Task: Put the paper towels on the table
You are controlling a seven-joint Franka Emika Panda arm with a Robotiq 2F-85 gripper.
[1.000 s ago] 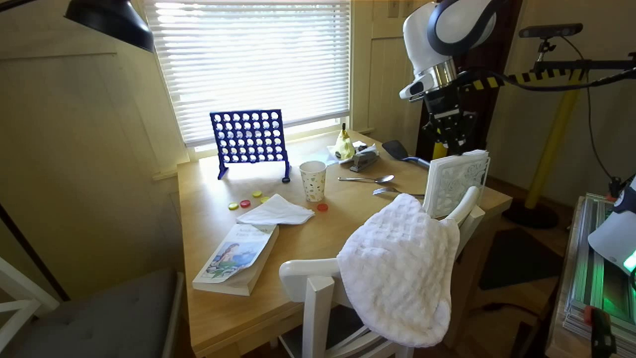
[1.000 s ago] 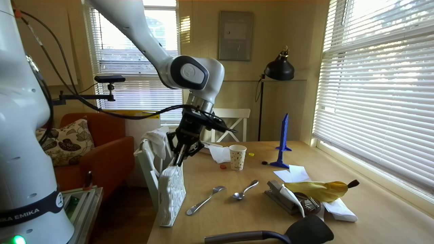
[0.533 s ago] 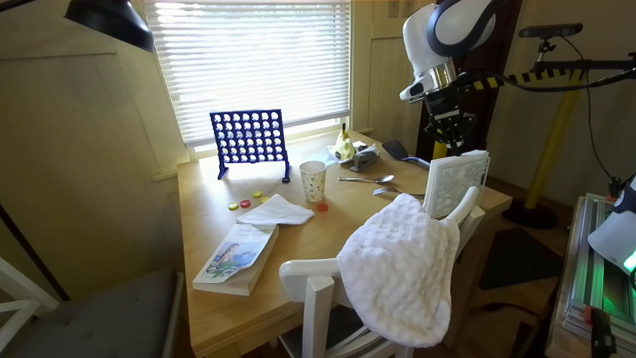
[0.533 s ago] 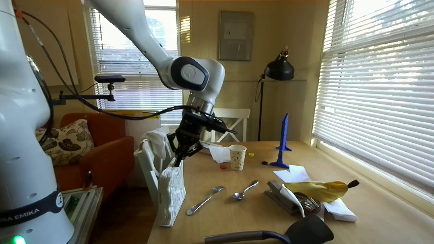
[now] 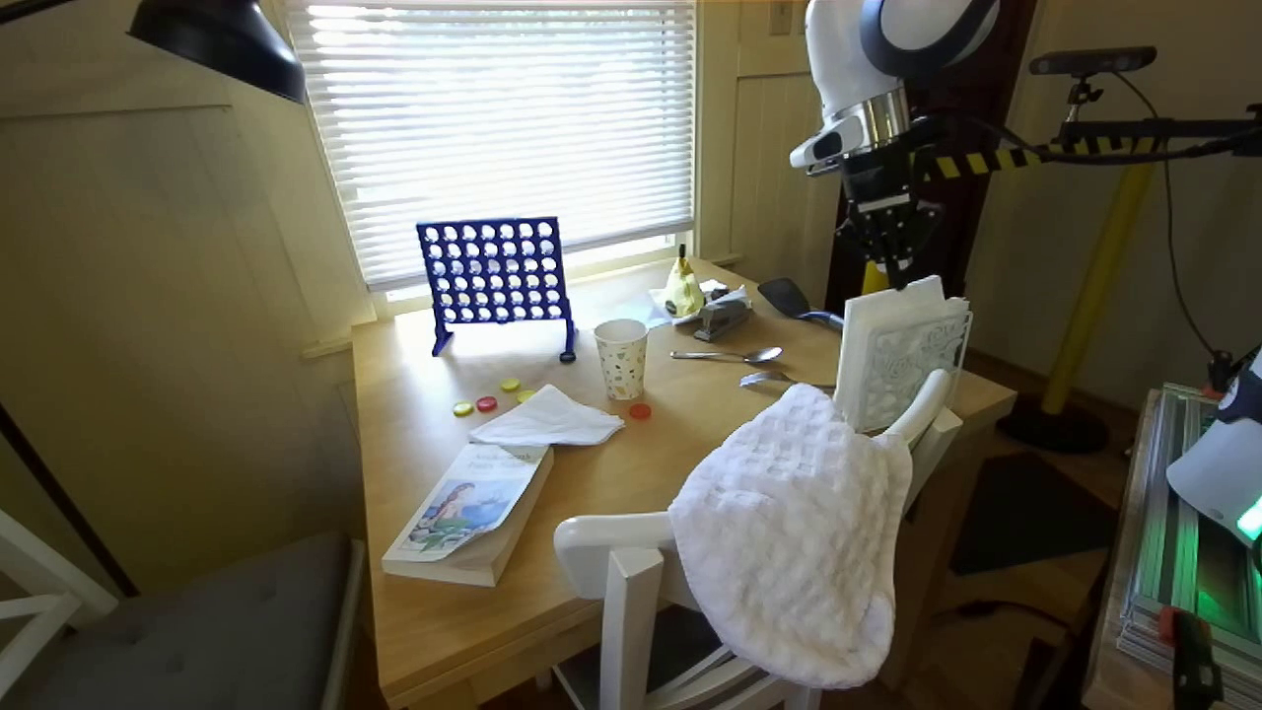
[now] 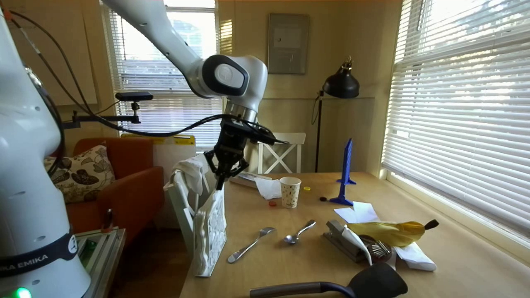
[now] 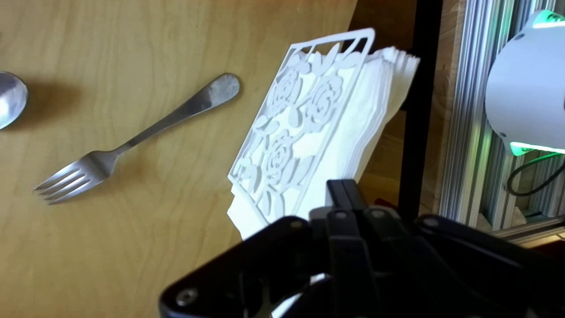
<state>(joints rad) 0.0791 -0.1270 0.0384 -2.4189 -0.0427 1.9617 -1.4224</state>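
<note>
White, thin, folded paper towels [image 7: 351,137] now stand drawn up in a peak from their white cut-out floral holder [image 7: 279,155] on the light tan wooden table [image 5: 641,473], pinched between the black gripper's [image 7: 345,187] pressed-together fingers, so extraction seems begun but laying down remains.

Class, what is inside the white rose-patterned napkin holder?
White paper towels stand on edge in the napkin holder, showing through its cutouts; whatever lies beneath or between them is covered.
</note>
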